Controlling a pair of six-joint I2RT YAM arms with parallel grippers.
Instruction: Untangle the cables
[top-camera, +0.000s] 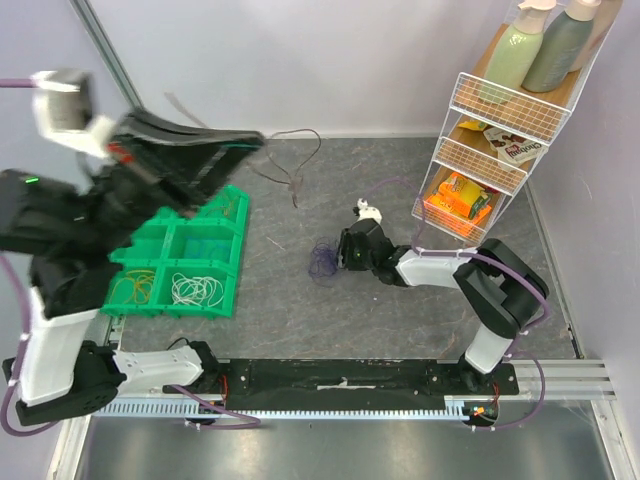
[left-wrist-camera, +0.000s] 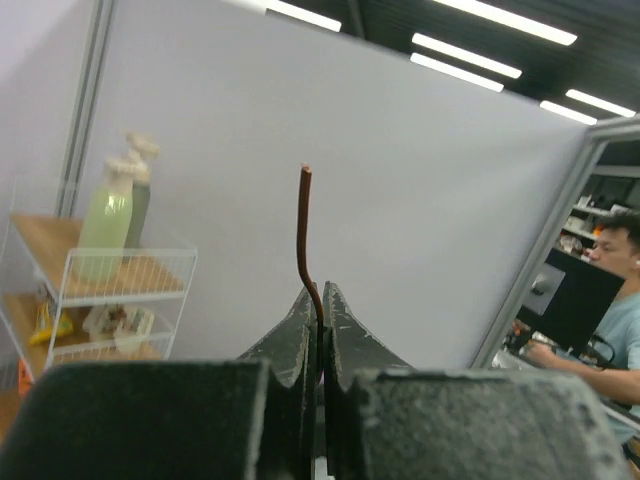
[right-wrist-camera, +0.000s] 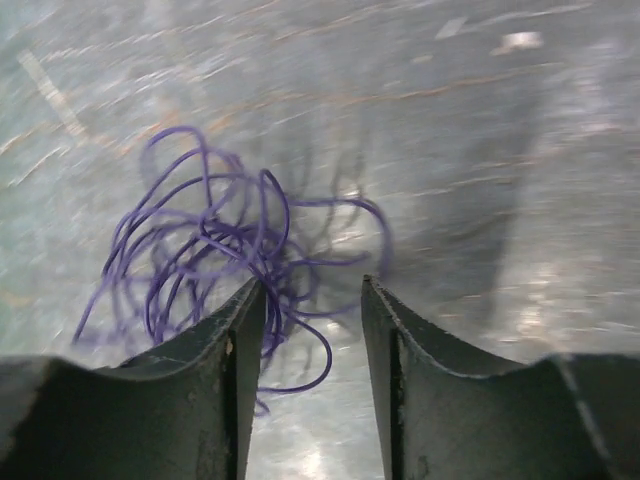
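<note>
My left gripper is raised above the table's back left and is shut on a thin brown cable that hangs in the air above the grey mat. In the left wrist view the cable's end sticks up from the closed gripper. A tangle of purple cable lies mid-table. My right gripper is low beside it, open. In the right wrist view the purple tangle lies ahead and left, with one loop reaching between the open gripper's jaws.
A green compartment tray at the left holds yellowish and white cable coils. A white wire shelf with bottles and snack packets stands at the back right. Walls close the back and right.
</note>
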